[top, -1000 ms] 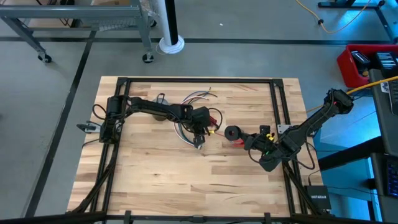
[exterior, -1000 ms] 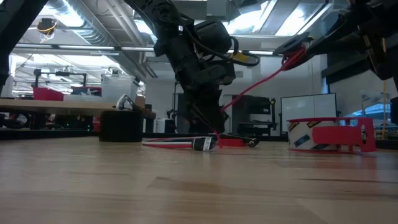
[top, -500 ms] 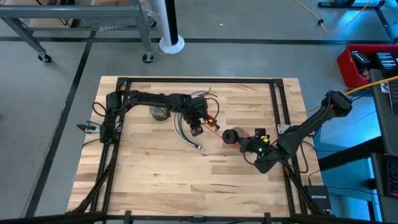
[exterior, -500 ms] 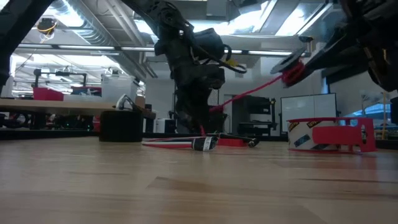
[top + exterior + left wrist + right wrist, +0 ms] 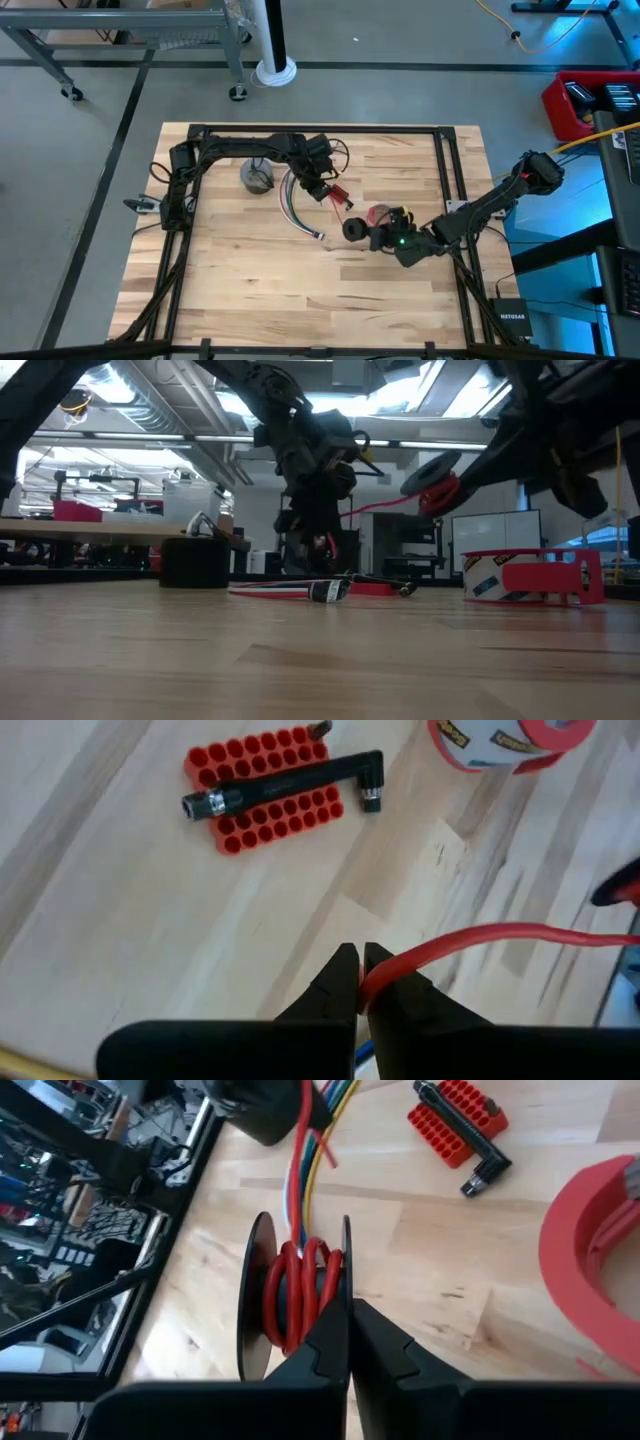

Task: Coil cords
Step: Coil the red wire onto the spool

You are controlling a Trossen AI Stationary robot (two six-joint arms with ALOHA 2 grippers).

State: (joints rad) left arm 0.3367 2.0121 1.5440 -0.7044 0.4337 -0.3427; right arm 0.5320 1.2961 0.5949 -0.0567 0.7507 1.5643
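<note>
My right gripper [image 5: 348, 1325] is shut on a small black spool [image 5: 295, 1295] wound with red cord, held above the table's middle [image 5: 352, 230]. A red cord [image 5: 385, 508] runs from the spool to my left gripper [image 5: 360, 975], which is shut on it a little farther back [image 5: 325, 188]. The long bundle of coloured wires [image 5: 295, 208] lies curved on the table, plug end [image 5: 318, 235] toward the near side. A small grey coil [image 5: 257, 177] rests flat at the left. My left gripper pinches the red cord [image 5: 378, 978] between its two fingertips, slanting down from above and lying across it. The cord leaves the fingers clear of the table and runs to the spool in a shallow bow. My right gripper pinches the rim of one spool flange [image 5: 345, 1275] between its shut fingers, coming from the table's right and slanting down. The spool [image 5: 432, 480] is lifted clear of the table, its axle nearer upright than level.
A red bit block with a black driver across it [image 5: 270, 790] lies on the table beside the left gripper. A red tape roll [image 5: 530, 575] stands right of the spool. Black frame rails [image 5: 448, 170] border the wooden top.
My left gripper has gone up and toward the far edge, rolling as it went, with the red cord still pinched. My right gripper has carried the spool toward the table's left and a little nearer. The cord's slope between them has flattened.
</note>
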